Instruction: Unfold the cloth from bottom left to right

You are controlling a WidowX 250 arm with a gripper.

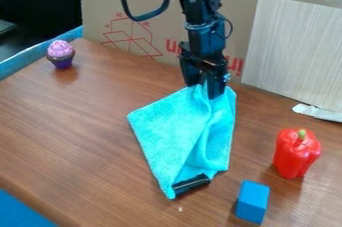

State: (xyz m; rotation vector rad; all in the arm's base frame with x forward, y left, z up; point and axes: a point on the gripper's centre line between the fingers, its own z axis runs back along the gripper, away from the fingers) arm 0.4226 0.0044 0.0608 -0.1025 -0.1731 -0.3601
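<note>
As unfolding seems in hand, the cloth [170, 128] next needs drawing rightward — the claw [203, 89] grips it, one can tell.

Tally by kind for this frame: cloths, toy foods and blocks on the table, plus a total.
Cloths: 1 (turquoise cloth)
Toy foods: 2 (cupcake, red pepper)
Blocks: 1 (blue block)
Total: 4
</note>
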